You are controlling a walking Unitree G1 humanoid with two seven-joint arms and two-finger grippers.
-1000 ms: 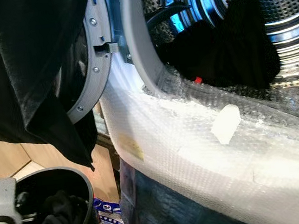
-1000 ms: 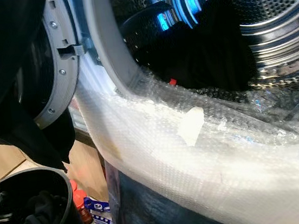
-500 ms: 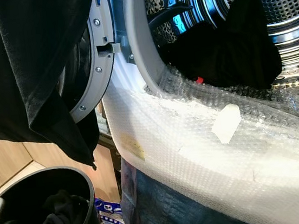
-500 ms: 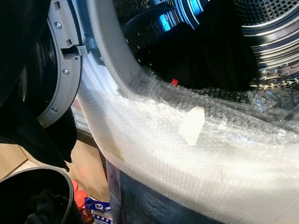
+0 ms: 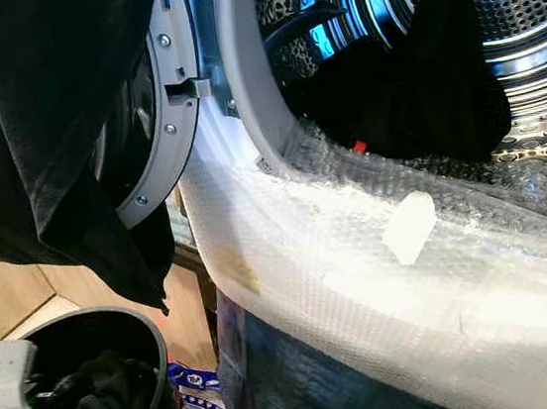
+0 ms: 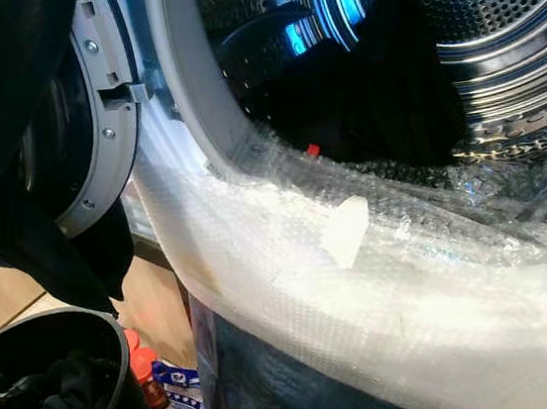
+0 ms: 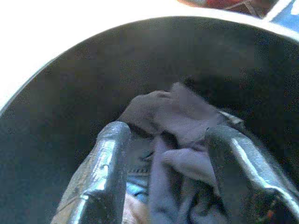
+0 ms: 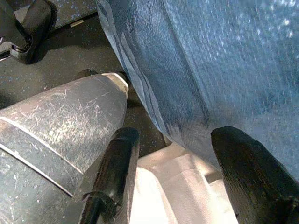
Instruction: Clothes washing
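1. Your left gripper (image 7: 168,154) is down inside the black laundry bucket (image 5: 144,330), fingers (image 7: 105,172) spread wide w/ a bunched grey garment (image 7: 182,135) between them. Nothing pinched yet; looks like you're set up for the next grab.
2. Right gripper (image 8: 173,172) hangs idle low by the machine, fingers apart, holding nothing. It sits near the blue front panel (image 8: 224,60) and the dark floor (image 8: 70,51).
3. Bucket sits just left of the washer, so it's a short carry from pile to drum (image 5: 468,1). Dark clothes (image 5: 99,405) remain in it.
4. Door (image 5: 157,109) is swung open to the left w/ a black cloth (image 5: 33,114) draped over it. A black garment (image 5: 419,87) lies in the drum, so I'd judge loading is partway.
5. Bubble wrap (image 5: 359,254) covers the washer's lower front and lip, prob. padding vs arm knocks.
6. Head views give you washer, drum contents and bucket rim; left wrist view gives the finger gap and the fabric folds; right wrist view gives the floor
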